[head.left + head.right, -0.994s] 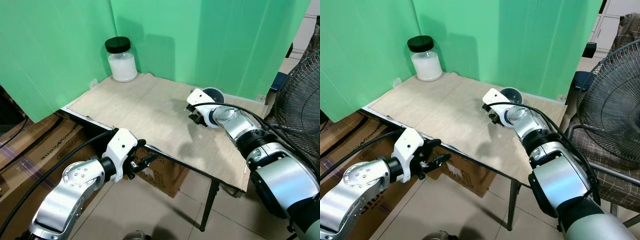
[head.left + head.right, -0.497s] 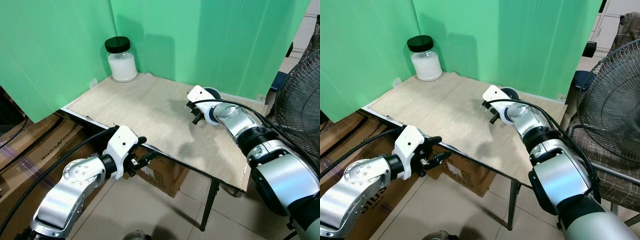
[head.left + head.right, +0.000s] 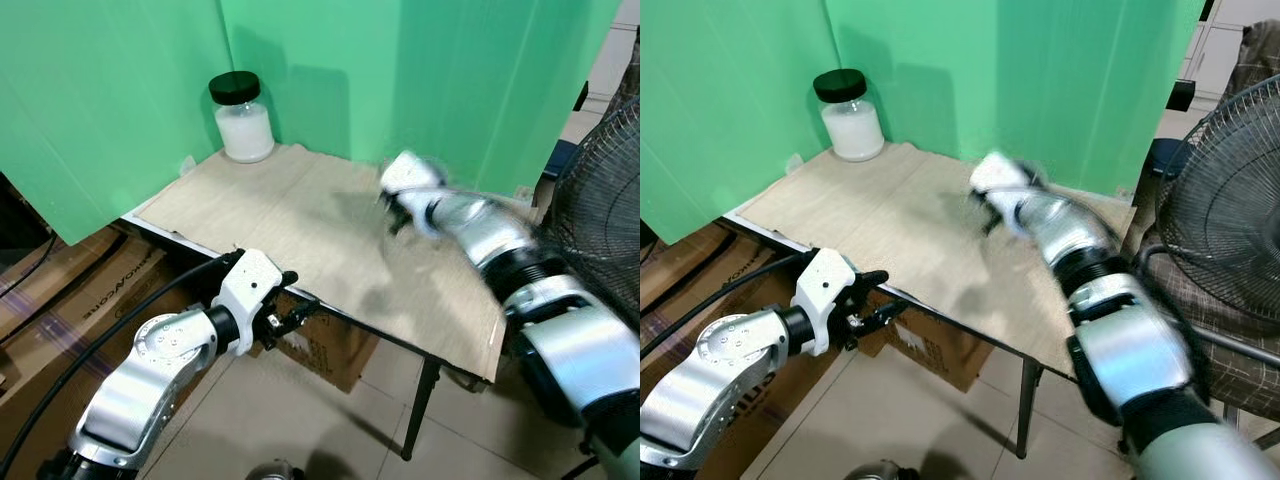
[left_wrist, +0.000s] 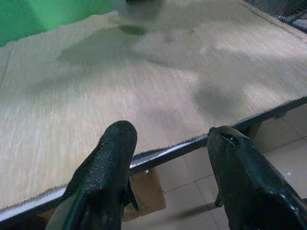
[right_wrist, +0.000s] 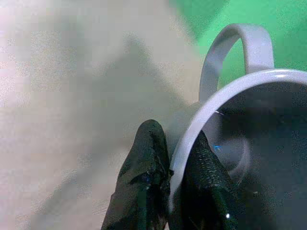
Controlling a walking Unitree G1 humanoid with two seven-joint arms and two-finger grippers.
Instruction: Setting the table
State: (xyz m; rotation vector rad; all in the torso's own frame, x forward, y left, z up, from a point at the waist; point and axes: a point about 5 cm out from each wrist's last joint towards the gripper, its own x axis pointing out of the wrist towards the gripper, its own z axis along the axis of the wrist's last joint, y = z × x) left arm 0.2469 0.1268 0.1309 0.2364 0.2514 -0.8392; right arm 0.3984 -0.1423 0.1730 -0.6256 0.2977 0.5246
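Right gripper (image 5: pixel 175 191) was over the far right part of the desk (image 3: pixel 300 225), blurred in the head views. In the right wrist view its fingers (image 5: pixel 146 187) were clamped on the rim of a pale grey mug (image 5: pixel 249 143), one finger outside the wall and one inside. The mug's handle (image 5: pixel 237 52) stood on the side away from the fingers. Whether the mug touched the desk could not be told.

Left gripper (image 4: pixel 170 177) hung just off the desk's near edge, above the level of the top and near its left half. Its fingers (image 4: pixel 112 163) were apart with nothing between them.

A jar (image 3: pixel 243 118) of white contents with a black lid stood at the far left corner, close to the green backdrop (image 3: pixel 120 80). The wood-grain top between jar and mug was bare, giving open room across the middle and the near side.

The backdrop closed off the far and left edges. The near edge was a dark metal rim (image 4: pixel 192 146) over tiled floor (image 3: pixel 330 420). A wire fan (image 3: pixel 1230 200) stood just beyond the right end.

Cardboard boxes (image 3: pixel 110 290) sat under the left end; printing showed on one, too small to read.
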